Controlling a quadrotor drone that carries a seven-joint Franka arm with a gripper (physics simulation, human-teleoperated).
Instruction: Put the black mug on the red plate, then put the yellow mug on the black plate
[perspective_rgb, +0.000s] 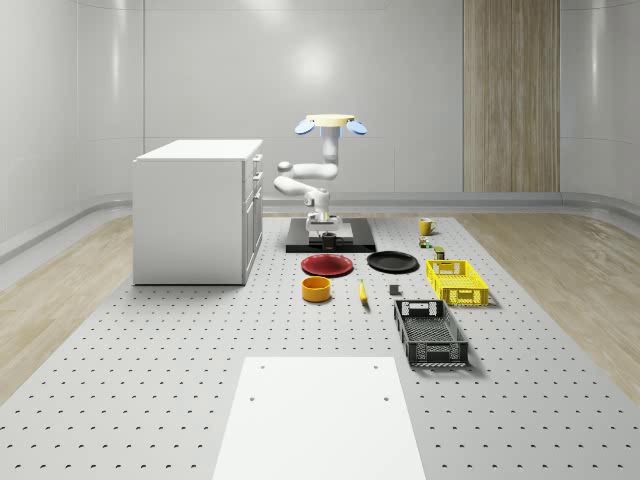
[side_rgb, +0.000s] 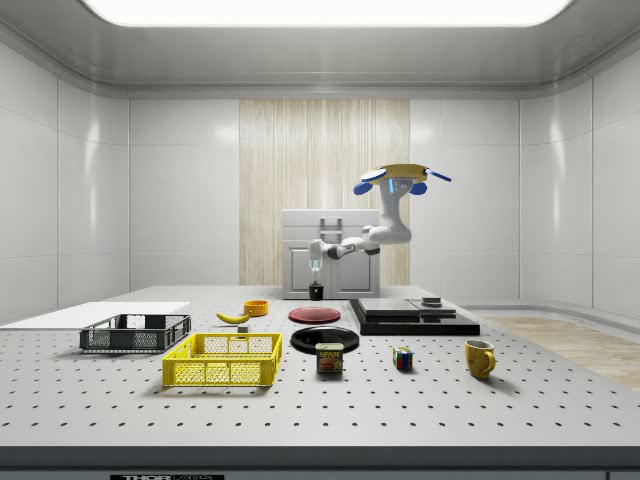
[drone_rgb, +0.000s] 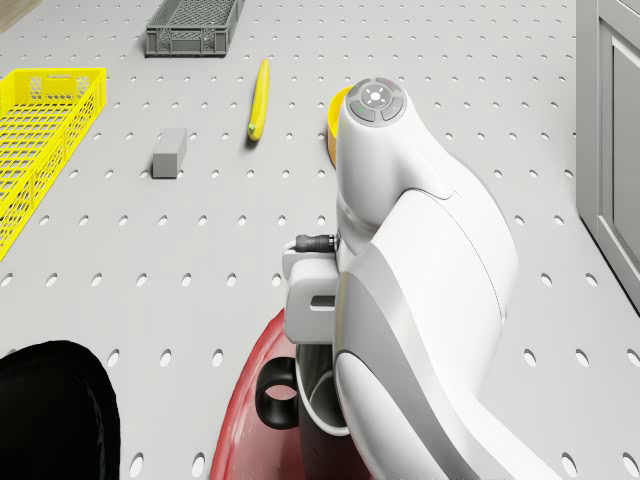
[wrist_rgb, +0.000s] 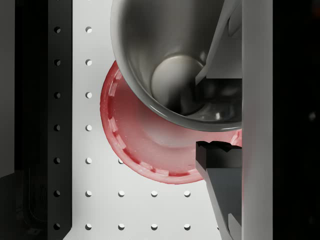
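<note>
Landmark for all places: the red plate (perspective_rgb: 327, 264).

Nearest the whole-scene camera lies a white sheet (perspective_rgb: 317, 415), well in front of the red plate. Closer in are a dark grey crate (perspective_rgb: 430, 332) and a yellow crate (perspective_rgb: 457, 281), both off to the plate's side toward the whole-scene view's right. A banana (perspective_rgb: 363, 292) and an orange bowl (perspective_rgb: 317, 289) lie just in front of the red plate, the bowl nearer to it, with a small grey block (perspective_rgb: 396, 291) a little beyond the banana.

The black plate (perspective_rgb: 392, 262) lies just beside the red plate, toward the whole-scene view's right, not touching it.

The black mug (perspective_rgb: 328, 239) hangs above the middle of the red plate, clear of its surface. The gripper (perspective_rgb: 326, 229) holds it from above: in the wrist view one finger (wrist_rgb: 220, 45) reaches down inside the mug's grey interior and the other finger (wrist_rgb: 222, 190) sits outside the wall, so the two are clamped on the rim. In the drone view the mug's handle (drone_rgb: 275, 391) sticks out over the red plate.

Behind the red plate lies a dark platform (perspective_rgb: 331, 236). The drone (perspective_rgb: 330, 124) hovers high above that platform, its arm bent down toward the plate.

The yellow mug (perspective_rgb: 425, 227) stands on the table well beyond the black plate. A white cabinet (perspective_rgb: 196, 211) stands off to the red plate's other side.
</note>
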